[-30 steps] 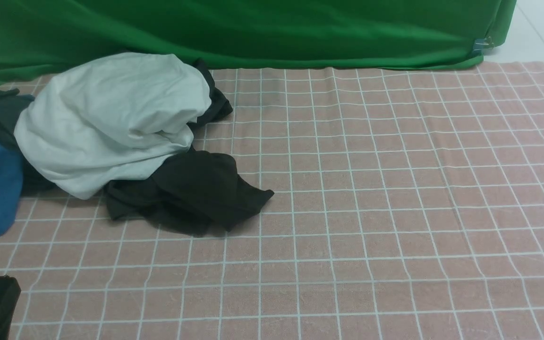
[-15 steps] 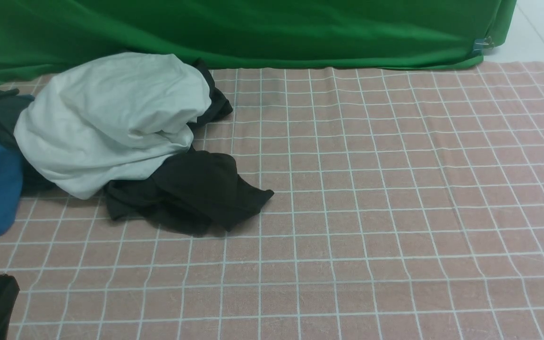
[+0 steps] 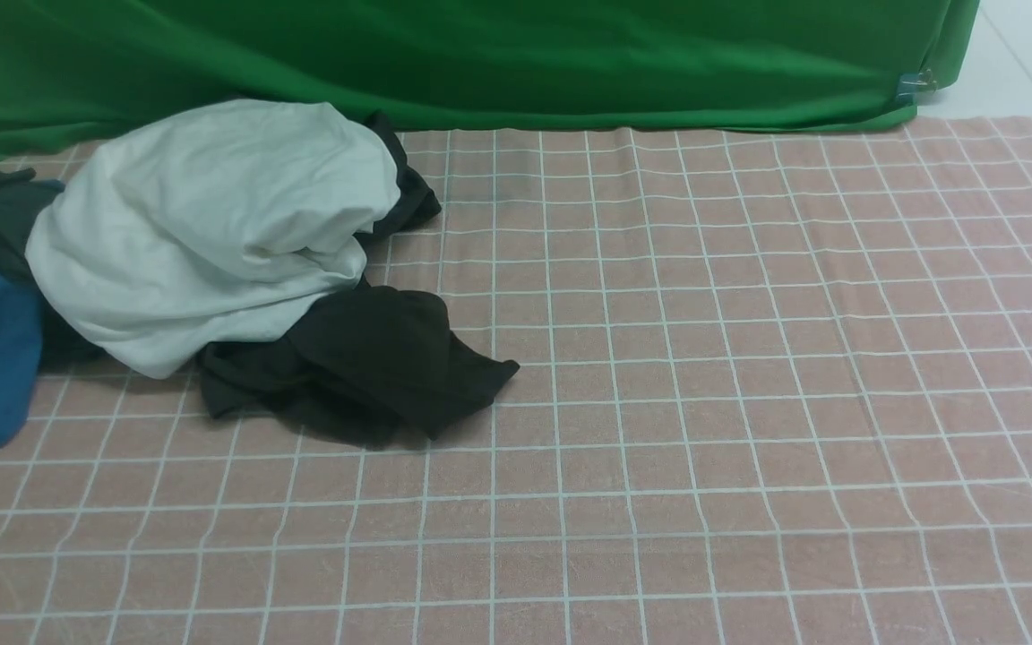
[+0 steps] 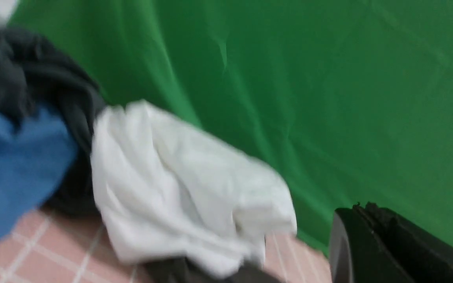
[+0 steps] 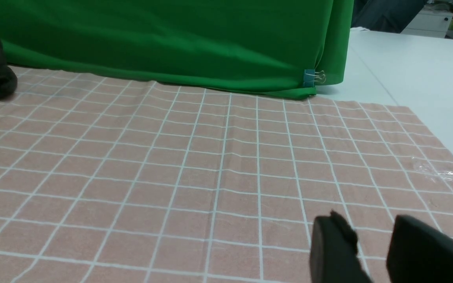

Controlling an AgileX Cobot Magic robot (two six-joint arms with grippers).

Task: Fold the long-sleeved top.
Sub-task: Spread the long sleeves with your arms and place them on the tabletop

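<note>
left gripper [image 4: 362, 209], jaws pressed tight together, right gripper [image 5: 370, 236], jaws parted with a clear gap, both matte black

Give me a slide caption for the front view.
Crumpled black long-sleeved top lies partly under a white garment on the pink checked cloth, green backdrop behind.

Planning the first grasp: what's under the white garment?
The long-sleeved top pokes out from under the white garment at its near edge; black cloth also shows behind. Its neck and cuffs are covered.
</note>
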